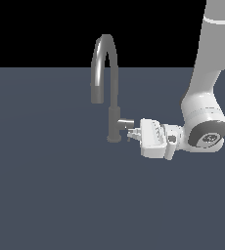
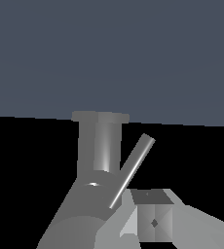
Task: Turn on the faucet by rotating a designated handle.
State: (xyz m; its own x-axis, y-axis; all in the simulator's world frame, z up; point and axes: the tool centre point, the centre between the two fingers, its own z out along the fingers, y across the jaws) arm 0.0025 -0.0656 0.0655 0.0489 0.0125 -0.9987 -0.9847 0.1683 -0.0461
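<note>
Slate floor (image 1: 46, 195) — handle (image 1: 126, 122) juts horizontally toward gripper (image 1: 132, 134).

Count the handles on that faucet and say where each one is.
1. The handle is a thin lever at the end of a short stub on the exterior view's right of the faucet column, at the gripper. Others may be hidden behind.

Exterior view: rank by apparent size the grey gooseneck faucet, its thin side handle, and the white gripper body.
1. Tall grey metallic gooseneck faucet, largest.
2. White gripper body, clearly smaller.
3. Thin grey lever handle, smallest; its tip is partly hidden at the gripper, so its full extent is unclear.
</note>
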